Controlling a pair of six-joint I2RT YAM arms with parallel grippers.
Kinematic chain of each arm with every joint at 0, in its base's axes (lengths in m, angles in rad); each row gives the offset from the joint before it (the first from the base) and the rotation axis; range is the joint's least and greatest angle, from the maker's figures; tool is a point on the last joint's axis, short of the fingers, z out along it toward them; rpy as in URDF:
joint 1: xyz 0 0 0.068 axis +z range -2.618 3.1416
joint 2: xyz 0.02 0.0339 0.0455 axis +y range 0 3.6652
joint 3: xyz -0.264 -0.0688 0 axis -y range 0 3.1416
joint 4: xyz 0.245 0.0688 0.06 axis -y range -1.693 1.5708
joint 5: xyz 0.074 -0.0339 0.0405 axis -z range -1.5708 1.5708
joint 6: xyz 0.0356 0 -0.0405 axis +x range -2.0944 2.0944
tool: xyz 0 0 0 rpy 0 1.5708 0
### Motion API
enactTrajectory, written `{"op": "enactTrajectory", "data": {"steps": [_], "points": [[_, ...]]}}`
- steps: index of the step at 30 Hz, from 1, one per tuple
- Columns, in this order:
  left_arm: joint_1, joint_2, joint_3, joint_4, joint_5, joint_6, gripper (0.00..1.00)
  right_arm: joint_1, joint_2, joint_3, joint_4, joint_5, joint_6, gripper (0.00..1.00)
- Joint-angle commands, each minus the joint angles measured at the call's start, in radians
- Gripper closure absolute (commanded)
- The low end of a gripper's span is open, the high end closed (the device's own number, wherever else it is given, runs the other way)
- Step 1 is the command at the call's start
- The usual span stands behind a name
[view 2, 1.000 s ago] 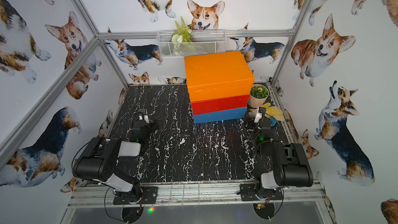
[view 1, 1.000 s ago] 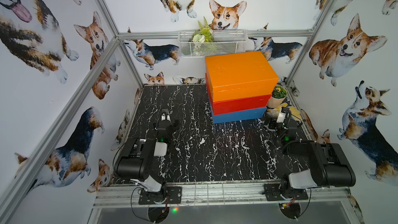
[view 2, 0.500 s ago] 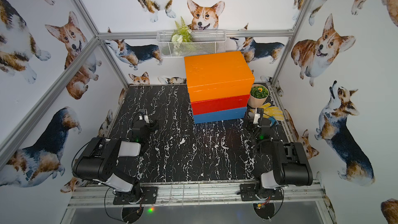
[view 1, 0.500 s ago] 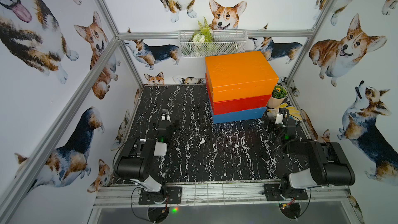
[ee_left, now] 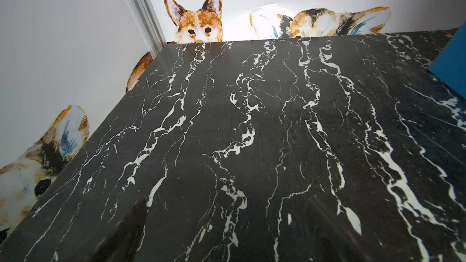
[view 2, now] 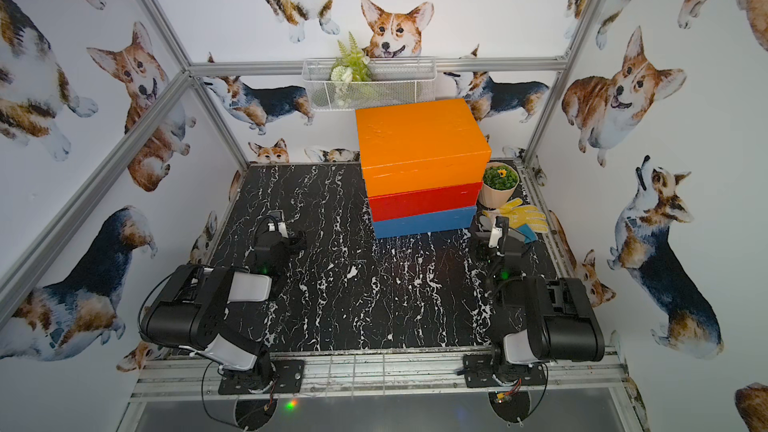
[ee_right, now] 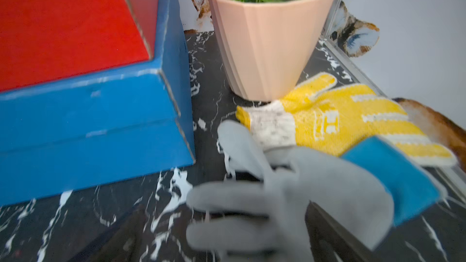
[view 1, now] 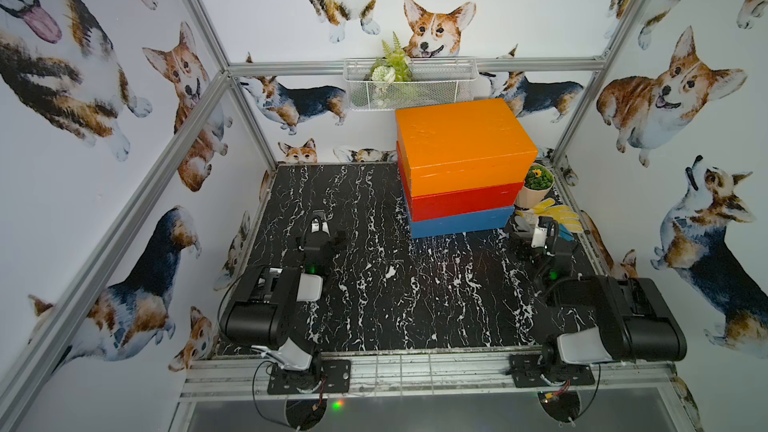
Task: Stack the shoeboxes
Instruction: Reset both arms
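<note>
Noted both arms folded, elbows up over near edge of table (view 1: 395,284), forearms reaching toward far edge. Found left gripper (view 1: 319,226) low by left edge, jaws spread wide. Found right gripper (view 1: 537,231) low by right edge, jaws likewise wide.

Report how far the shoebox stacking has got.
Done: the matte orange lidded box sits on the red box, which sits on the blue box, forming one stack at the far right of the black marble tabletop.
In hand: nothing. The left gripper and right gripper are open and empty, low over it.
Left: nothing obvious, though the layers are slightly offset.
</note>
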Motion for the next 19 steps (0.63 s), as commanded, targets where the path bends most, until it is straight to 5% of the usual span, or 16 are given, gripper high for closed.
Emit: {"op": "enactTrajectory", "data": {"steps": [1,4,19], "points": [[0.001,-0.001,0.003,0.014,0.005,0.003,0.00,0.002,0.019,0.022,0.111,0.081,0.023,0.00],[0.001,-0.001,0.004,0.014,0.005,0.003,0.00,0.003,0.066,0.169,-0.107,0.072,0.015,0.00],[0.001,-0.001,0.003,0.017,0.020,0.011,0.00,0.004,0.063,0.157,-0.088,0.015,-0.012,0.00]]}}
